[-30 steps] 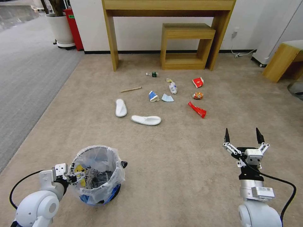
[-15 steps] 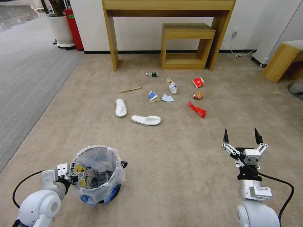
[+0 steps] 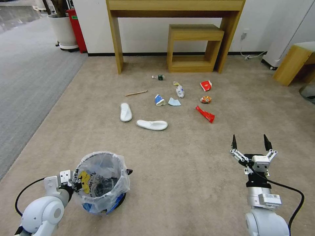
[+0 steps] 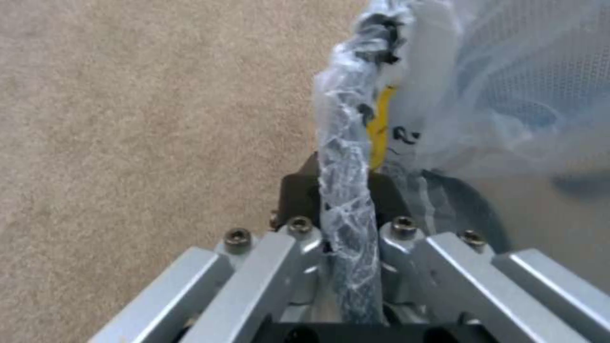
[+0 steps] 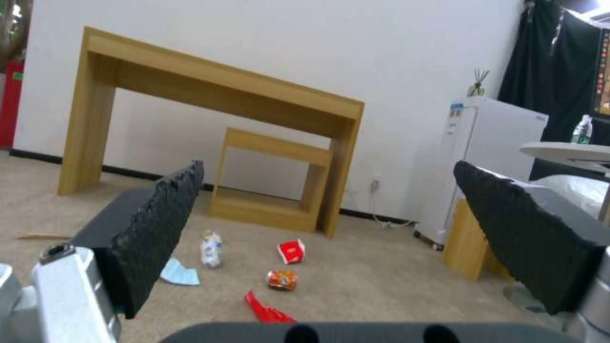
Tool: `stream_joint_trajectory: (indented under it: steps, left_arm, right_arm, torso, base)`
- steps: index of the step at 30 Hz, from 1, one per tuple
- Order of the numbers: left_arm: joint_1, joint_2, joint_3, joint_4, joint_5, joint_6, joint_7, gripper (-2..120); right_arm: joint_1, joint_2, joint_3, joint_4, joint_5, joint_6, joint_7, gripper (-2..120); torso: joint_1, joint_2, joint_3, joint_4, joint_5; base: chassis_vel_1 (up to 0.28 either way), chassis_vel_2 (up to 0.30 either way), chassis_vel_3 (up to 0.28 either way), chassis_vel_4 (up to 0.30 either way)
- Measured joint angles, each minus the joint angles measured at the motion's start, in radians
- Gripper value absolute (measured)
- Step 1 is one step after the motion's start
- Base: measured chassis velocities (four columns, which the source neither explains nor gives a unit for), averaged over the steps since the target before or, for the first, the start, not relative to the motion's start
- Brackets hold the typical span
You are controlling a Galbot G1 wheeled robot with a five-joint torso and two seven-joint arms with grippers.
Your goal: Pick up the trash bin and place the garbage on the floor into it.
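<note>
Left wrist view shows the left hand (image 4: 346, 224) clamped on the small round blue bag-lined trash bin's (image 3: 100, 182) rim (right hand (image 3: 249, 144) wide, empty), so lifting it toward the litter seems next.

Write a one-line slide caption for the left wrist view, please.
Left gripper shut on the bag-lined rim of the trash bin, above beige carpet.

No lettering can be read anywhere: the black marks on the yellow wrapper (image 3: 84, 181) inside the trash bin (image 3: 100, 183) (at seven o'clock in the head view) stay illegible, as does the green label on the red box (image 3: 76, 29).
</note>
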State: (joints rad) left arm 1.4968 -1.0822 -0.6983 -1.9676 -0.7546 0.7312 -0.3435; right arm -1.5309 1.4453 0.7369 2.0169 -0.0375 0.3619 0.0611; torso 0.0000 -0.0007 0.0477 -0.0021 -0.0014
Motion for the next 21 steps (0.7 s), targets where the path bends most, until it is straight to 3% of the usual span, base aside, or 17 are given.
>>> stream_joint_trajectory:
  steps: [12,21]
  left_arm:
    - [0.004,0.0,-0.015,-0.025,-0.022,0.006,-0.019,3]
    - [-0.005,-0.032,-0.082,-0.106,-0.146,0.007,-0.073,1]
  right_arm:
    - [0.006,-0.004,0.0,-0.008,0.0,0.002,0.0,100]
    - [0.011,-0.01,0.001,-0.012,0.008,0.003,0.002,100]
  torso:
    - [0.0,0.0,0.0,-0.0002,-0.0013]
    - [0.0,0.0,0.0,0.0,-0.0005]
  base:
    - [0.0,0.0,0.0,0.0]
    - [0.0,0.0,0.0,0.0]
